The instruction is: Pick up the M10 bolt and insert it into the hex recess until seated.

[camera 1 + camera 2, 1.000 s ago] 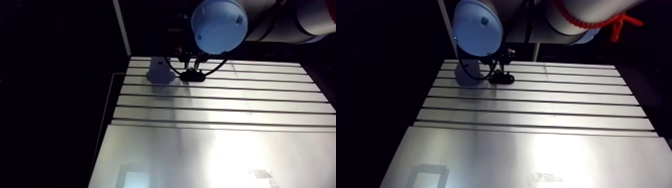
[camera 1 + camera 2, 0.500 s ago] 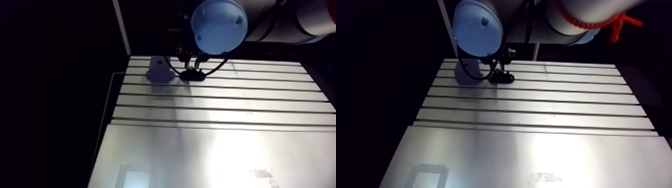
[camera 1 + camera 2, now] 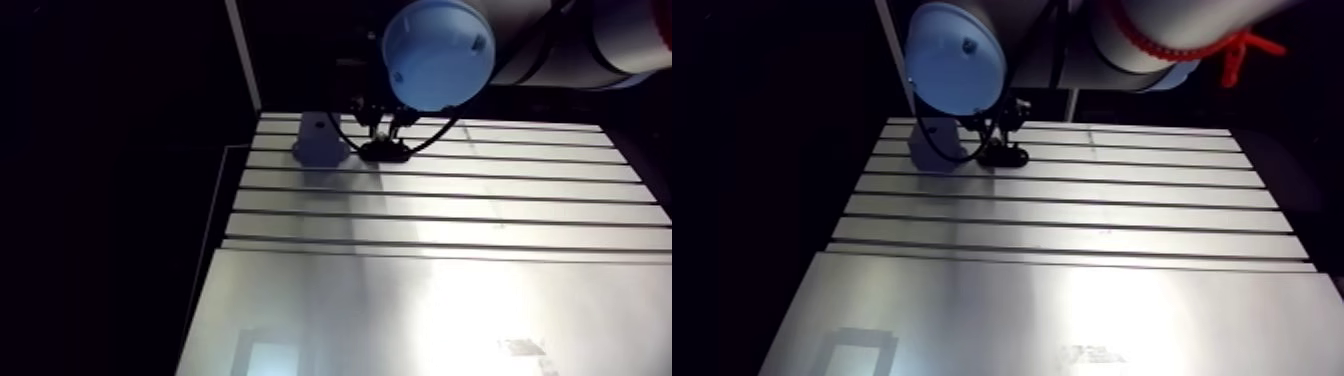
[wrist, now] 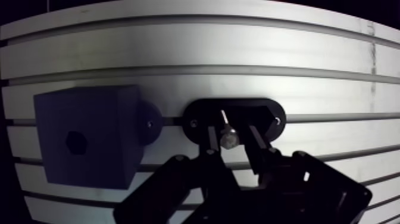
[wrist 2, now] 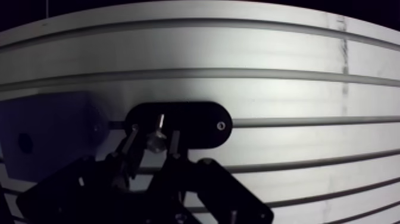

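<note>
- found the hand point(image 4: 228, 136) open around the m10 bolt point(image 4: 227, 138) in the wrist view, both fingers point(image 4: 211, 143) clear of its sides.
- read the bolt as a small shiny metal piece, rounded end toward the camera, thin bright shank running away toward the counter point(image 4: 238, 53).
- placed the bolt directly over a black oval plate point(image 4: 265, 112); cannot tell contact from gap between the two.
- logged the plate lying flat on the slotted aluminium counter, straddling one slot point(image 4: 333, 117), with a small screw near each rounded end.
- noted a grey block point(image 4: 95, 119) just beside the plate, off to one side of the hand, with a narrow strip of bare counter between the block's round foot and the plate's end.
- found the hex recess point(image 4: 76, 142) as a small dark six-sided hole in the block face turned toward the wrist camera, well apart from the bolt; bolt not yet seated there.
- checked the arm view: block and plate side by side near the far edge of the counter, just below the light-blue joint cap point(image 3: 438, 52).
- could make out little of the hand in the arm view, dark and small over the plate, partly hidden behind the cap.
</note>
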`<state>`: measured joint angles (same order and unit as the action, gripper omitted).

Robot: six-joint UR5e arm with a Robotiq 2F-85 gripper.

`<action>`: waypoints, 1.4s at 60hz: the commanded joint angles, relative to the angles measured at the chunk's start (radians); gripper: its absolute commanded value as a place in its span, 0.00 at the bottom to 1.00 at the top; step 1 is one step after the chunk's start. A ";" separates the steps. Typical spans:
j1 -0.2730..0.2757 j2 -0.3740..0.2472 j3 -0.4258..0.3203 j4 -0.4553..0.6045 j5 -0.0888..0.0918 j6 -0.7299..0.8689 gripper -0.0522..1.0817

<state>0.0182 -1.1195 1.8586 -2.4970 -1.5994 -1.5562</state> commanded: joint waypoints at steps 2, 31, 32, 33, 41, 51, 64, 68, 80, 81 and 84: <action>-0.001 -0.001 0.001 0.000 0.002 0.000 0.60; 0.002 -0.006 0.003 0.003 0.002 0.001 0.63; 0.002 -0.006 0.003 0.003 0.002 0.001 0.63; 0.002 -0.007 0.003 0.003 0.003 0.001 0.63; 0.002 -0.006 0.003 0.003 0.002 0.001 0.64; 0.002 -0.007 0.003 0.003 0.002 0.001 0.64; 0.002 -0.007 0.003 0.003 0.002 0.001 0.64; 0.002 -0.009 0.007 0.003 0.002 0.001 0.64; 0.002 -0.007 0.009 0.003 0.000 0.001 0.64; 0.003 -0.007 0.009 0.003 0.000 0.001 0.64; 0.003 -0.007 0.009 0.003 0.000 0.001 0.64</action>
<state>0.0204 -1.1275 1.8657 -2.4937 -1.5985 -1.5546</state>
